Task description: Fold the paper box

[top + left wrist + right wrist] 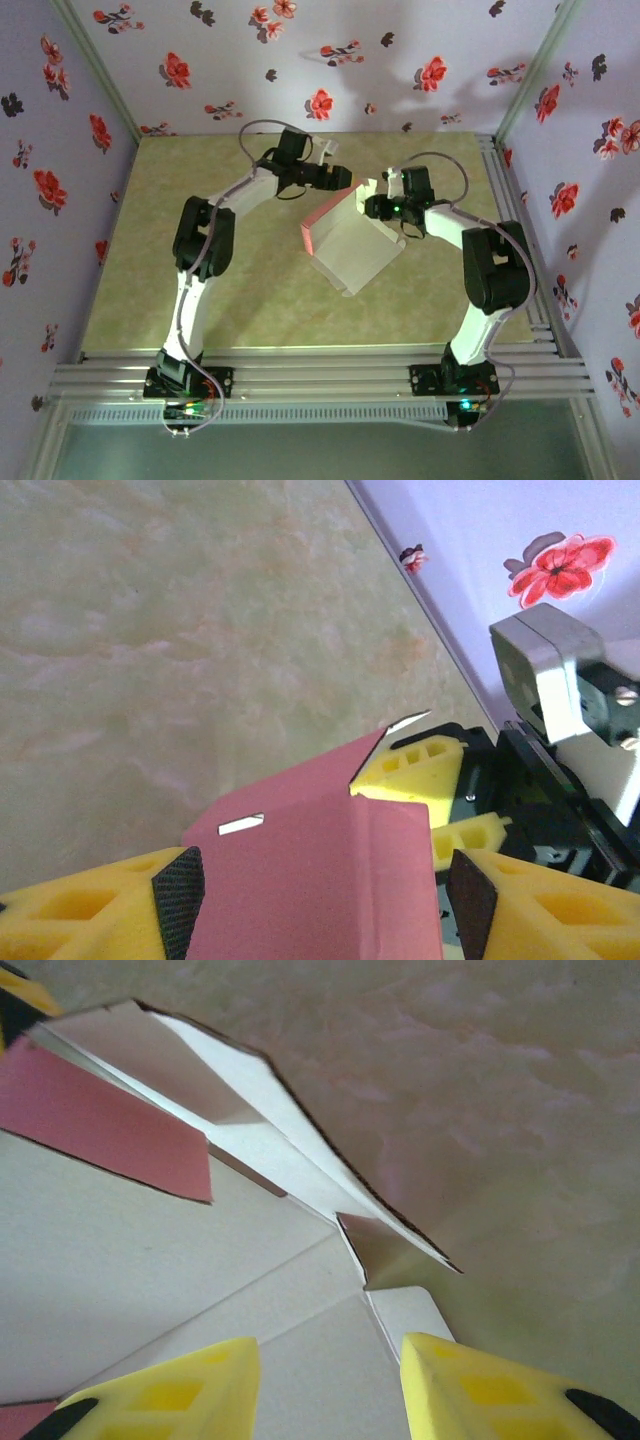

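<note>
Box [352, 250] sits mid-table, partly folded, grey face up, pink side on its left edge. Right gripper [377, 207] is at its far-right edge, fingers apart with grey sheet between them. Left gripper [345, 179] is at the far corner, fingers apart, straddling a pink flap. We see bare table [170, 175] left and beyond.

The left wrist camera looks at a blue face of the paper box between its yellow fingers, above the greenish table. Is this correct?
Not quite. The left wrist view shows that the face of the paper box between the yellow fingers is salmon-pink, not blue. The greenish table is as you say.
</note>
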You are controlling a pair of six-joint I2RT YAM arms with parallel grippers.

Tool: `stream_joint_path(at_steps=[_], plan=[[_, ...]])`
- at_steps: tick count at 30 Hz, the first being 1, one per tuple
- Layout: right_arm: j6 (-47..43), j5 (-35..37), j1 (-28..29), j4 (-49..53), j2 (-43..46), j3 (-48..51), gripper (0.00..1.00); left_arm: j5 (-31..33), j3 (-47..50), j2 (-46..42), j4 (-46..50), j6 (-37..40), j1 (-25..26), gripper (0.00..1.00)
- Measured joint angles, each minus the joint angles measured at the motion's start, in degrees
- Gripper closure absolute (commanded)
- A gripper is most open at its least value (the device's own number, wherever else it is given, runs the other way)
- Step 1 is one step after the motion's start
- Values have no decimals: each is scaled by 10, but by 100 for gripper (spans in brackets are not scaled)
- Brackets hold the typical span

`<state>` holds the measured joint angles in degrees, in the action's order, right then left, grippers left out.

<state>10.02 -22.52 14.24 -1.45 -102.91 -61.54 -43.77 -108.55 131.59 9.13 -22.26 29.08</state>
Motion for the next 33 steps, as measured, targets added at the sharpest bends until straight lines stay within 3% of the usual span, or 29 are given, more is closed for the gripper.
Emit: stream_joint_path(at_steps=[5,10,17,26,33], plan=[[-6,-4,-3,2,-3,-6,56,0,-8,13,-11,-17,0,31],[-11,3,-18,13,0,-6,45,-3,-8,15,-13,-19,0,31],[-35,-47,-58,77,2,-59,37,-17,-8,16,-19,-24,0,31],[-73,-129,-64,149,-77,-210,39,-30,-8,16,-25,-29,0,33],[-89,-151,-63,190,-103,-231,52,-35,-12,26,-27,-30,2,34]])
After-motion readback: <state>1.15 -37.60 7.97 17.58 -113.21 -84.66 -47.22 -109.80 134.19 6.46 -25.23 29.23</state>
